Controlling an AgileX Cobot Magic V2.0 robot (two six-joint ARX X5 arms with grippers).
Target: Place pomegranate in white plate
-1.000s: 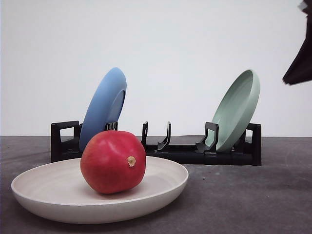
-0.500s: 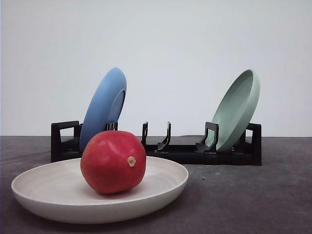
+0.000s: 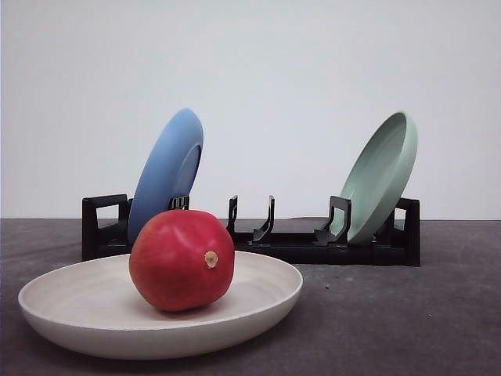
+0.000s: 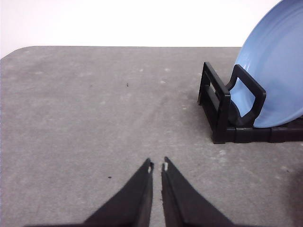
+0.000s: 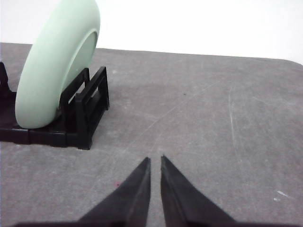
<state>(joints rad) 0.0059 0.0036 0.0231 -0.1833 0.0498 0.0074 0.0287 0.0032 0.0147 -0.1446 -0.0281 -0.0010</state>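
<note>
Pomegranate [image 3: 182, 260] sits in the white plate [image 3: 266, 301]. Left end effector [image 4: 157, 166] and right end effector [image 5: 155, 160] both clenched, gripping nothing, above bare counter [image 5: 213, 118].

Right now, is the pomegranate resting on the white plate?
Touching: the front view shows the pomegranate sitting inside the white plate, its underside on the plate's floor.

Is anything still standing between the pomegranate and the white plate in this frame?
Nothing visible does. The pomegranate already rests inside the white plate, in front of the black rack. Both the left gripper and the right gripper are shut and empty, over bare table.
</note>
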